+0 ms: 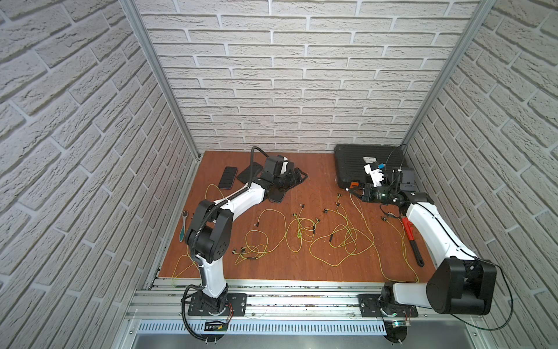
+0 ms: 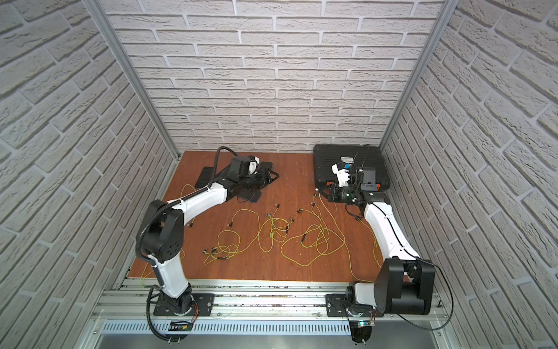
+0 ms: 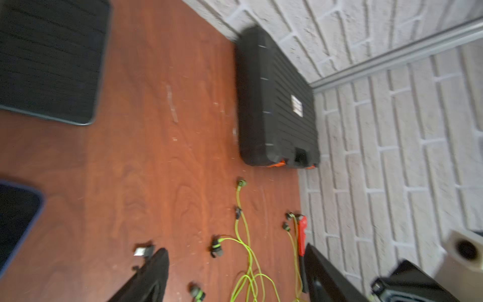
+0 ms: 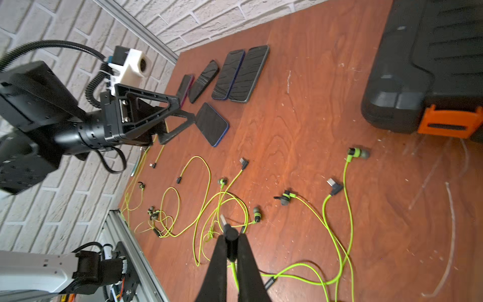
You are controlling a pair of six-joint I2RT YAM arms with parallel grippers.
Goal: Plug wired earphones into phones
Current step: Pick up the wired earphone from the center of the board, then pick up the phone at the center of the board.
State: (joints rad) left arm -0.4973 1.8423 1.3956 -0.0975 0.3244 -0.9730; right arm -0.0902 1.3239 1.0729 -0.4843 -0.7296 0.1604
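Five phones (image 4: 248, 73) at the far left of the table (image 4: 313, 130): flat black slabs, rounded corners, thin blue edging, faces streaked with wavy bands. Four in a tight row by the back wall, the fifth phone (image 4: 211, 124) set apart and nearer, just beside the left gripper (image 4: 187, 108). Fingers of that gripper spread wide, nothing between them. Table of reddish-brown wood grain, scuffed with pale scratches. Wired earphones (image 1: 302, 229) strewn over the middle, between the two arms: thin yellow-green cords in loose, overlapping loops, small dark earbuds, dark angled plugs with silver tips. Right gripper (image 4: 231, 239) pinched narrow on one plug (image 4: 226, 226): dark rounded body, flat metal tip sticking out past the fingertips. Ribbed black plastic case (image 4: 431, 65) with an orange latch (image 4: 449, 123) in the far right corner.
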